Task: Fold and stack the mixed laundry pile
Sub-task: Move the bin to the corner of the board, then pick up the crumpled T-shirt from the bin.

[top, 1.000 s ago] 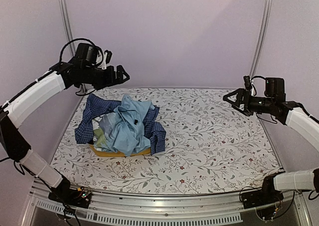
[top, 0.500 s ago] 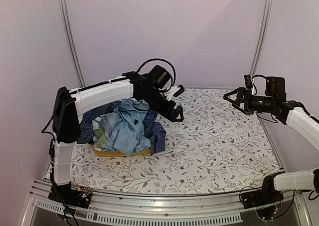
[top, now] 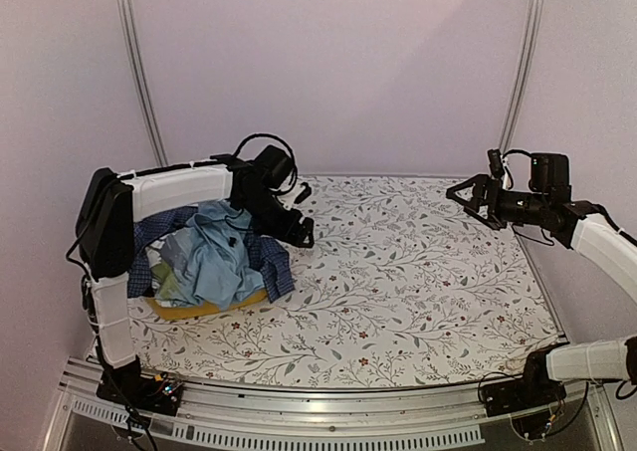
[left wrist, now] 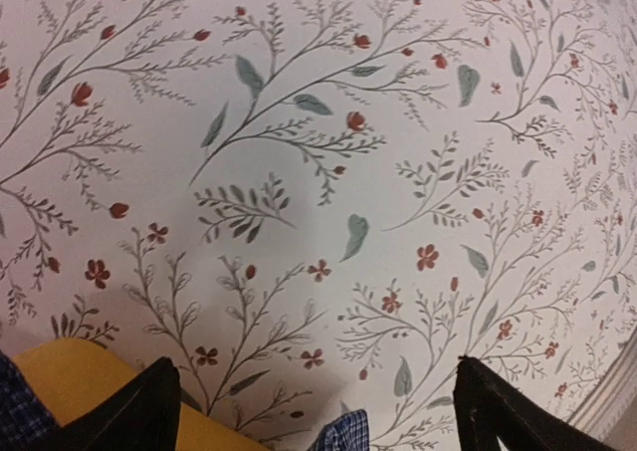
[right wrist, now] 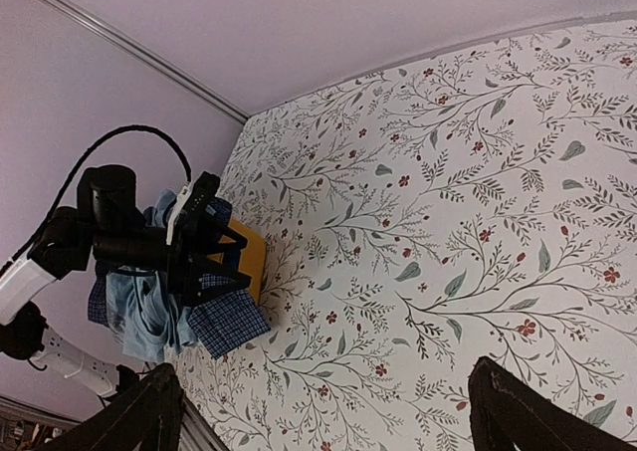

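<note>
At the left claw (top: 297,234): its two black fingers are standing wide apart and holding nothing. Mostly the white floral table cover (left wrist: 328,172) is showing between them.
Just under that claw: a corner of the navy-and-white checked shirt (left wrist: 343,433) and an edge of the yellow fabric basket (left wrist: 70,381) are peeking in at the bottom of the left wrist view.
Where the clothes are lying: the soft laundry pile (top: 199,272) is sitting in a heap on top of the basket, at the left side of the table. The crumpled light blue T-shirt (top: 224,252) is lying uppermost.
Which way from the claw: the pile is lying to the left of the claw and a little nearer the arm bases. The claw is hanging just beside the pile's far right edge.
How the heap is lying: it is spreading mostly left to right, with no clear long side.
At the right claw (top: 460,200): it is hanging open and empty, well apart from the clothes, at the far right.
Nearer arm: the left one. I am guessing the next grab is asking this claw to go leftward, over the checked shirt.
</note>
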Tool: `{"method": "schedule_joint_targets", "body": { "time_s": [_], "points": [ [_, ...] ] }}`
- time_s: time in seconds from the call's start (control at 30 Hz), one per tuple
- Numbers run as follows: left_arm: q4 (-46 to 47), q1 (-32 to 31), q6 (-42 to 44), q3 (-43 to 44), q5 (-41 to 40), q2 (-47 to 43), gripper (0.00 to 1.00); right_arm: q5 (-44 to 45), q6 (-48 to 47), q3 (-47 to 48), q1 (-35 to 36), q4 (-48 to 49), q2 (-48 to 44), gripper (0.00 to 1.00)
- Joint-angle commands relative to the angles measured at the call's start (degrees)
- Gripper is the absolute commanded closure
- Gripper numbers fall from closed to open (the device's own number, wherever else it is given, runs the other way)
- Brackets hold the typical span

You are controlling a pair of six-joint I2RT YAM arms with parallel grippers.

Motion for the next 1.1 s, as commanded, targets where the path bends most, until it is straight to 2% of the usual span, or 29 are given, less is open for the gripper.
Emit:
{"method": "schedule_joint_targets", "body": {
  "time_s": [0.0,0.2,0.33,0.5,0.6,0.73,0.87,1.07],
  "points": [
    [-9.34,8.79,-4.14,-9.60,-8.95,-1.59,0.05,-0.08,-0.70,-0.39,0.29,0.53,0.67,0.01],
    [-8.27,19.04,-5.38,-15.79,-16.57,-6.58,0.04,-0.66,-1.14,0.46,0.34,0.61,2.17,0.01],
    [-5.24,26.59,-7.75,-16.28,-17.49,-11.58,0.04,-0.67,-1.25,0.84,0.34,0.73,2.58,0.01],
    [-1.83,24.59,-8.10,-9.91,-15.41,-19.90,0.01,-1.11,-1.25,1.38,0.34,1.21,3.28,0.01],
    [-6.23,24.19,-11.98,-5.58,-17.43,-21.83,0.00,-1.48,-1.30,2.12,0.36,1.55,4.22,0.01],
    [-14.85,24.74,-20.93,-5.42,-22.25,-26.02,0.00,-1.96,-1.25,2.79,0.31,1.98,4.97,0.01],
    [-25.19,25.33,-33.73,-10.59,-27.30,-33.06,0.00,-2.49,-1.27,3.13,0.33,2.04,5.42,0.01],
    [-34.44,25.87,-43.93,-20.62,-32.54,-42.97,0.00,-3.00,-0.10,1.97,0.29,3.84,4.99,0.01]
  ]
}}
